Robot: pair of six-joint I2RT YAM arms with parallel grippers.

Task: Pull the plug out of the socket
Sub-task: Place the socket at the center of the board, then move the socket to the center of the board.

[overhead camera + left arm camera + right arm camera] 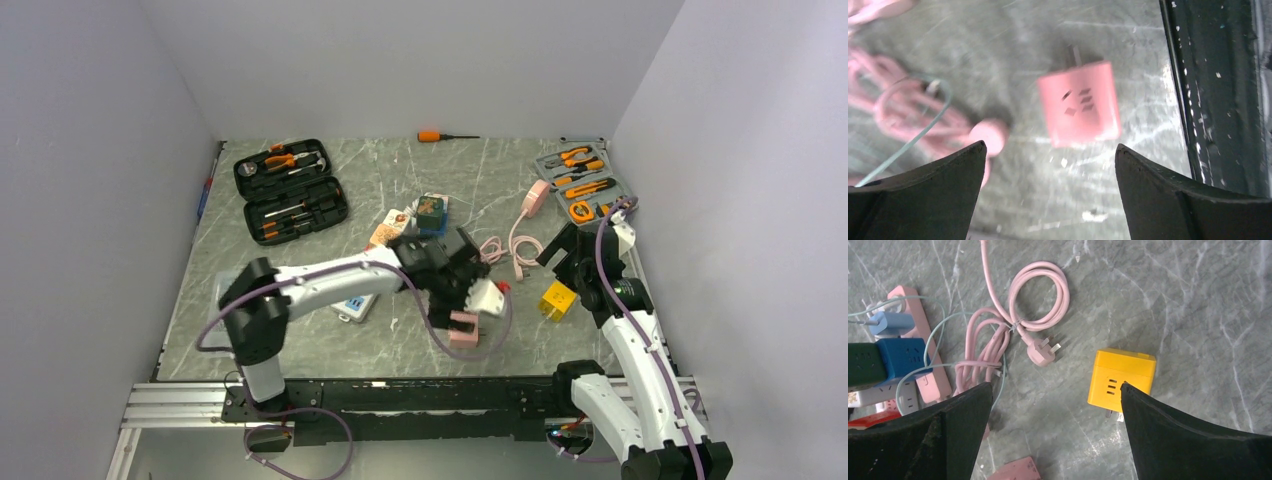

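- My left arm (320, 275) stretches toward centre, left gripper (1050, 146) spread wide above the pink plug (1079, 104).
- My right arm (640, 345) stands bent, right gripper (1055, 385) spread over the yellow adapter (1122, 377).

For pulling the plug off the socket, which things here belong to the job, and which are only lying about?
Belong to the job: pink cube plug, pink power strip, left gripper, open near the plug.

Only lying about: yellow cube adapter, black tool case, grey tool case, orange-handled screwdriver.
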